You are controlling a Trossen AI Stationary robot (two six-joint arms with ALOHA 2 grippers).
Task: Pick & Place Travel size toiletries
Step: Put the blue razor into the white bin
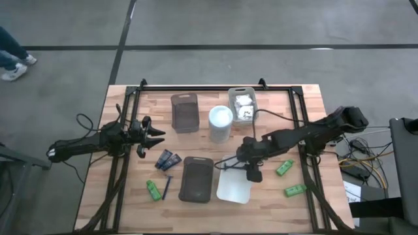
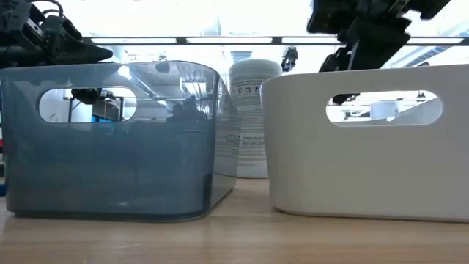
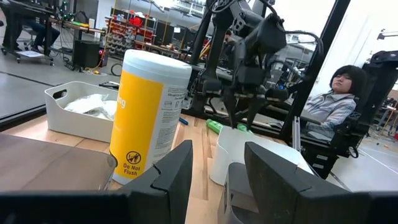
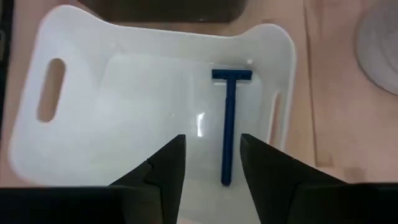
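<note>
A slim dark blue razor [image 4: 229, 124] lies flat on the floor of the white tray [image 4: 74, 130], which stands near the table's front edge [image 1: 233, 186]. My right gripper [image 4: 211, 168] hangs open above that tray [image 1: 252, 172], pointing steeply down, with nothing between its fingers. My left gripper [image 1: 154, 137] waits open and level at the table's left [image 3: 217, 168]. On the wood lie two navy tubes [image 1: 168, 160], a second razor [image 1: 168, 188] and three green bottles [image 1: 153, 190] [image 1: 284, 168] [image 1: 294, 190]. White packets [image 1: 243, 106] fill a small tray at the back.
A grey tray [image 1: 196, 178] stands left of the white one. A darker tray [image 1: 185, 112] and a tall white cylinder [image 1: 221, 124] stand toward the back. A black frame [image 1: 215, 88] runs around the table. A person [image 3: 336, 93] sits beyond the table's right side.
</note>
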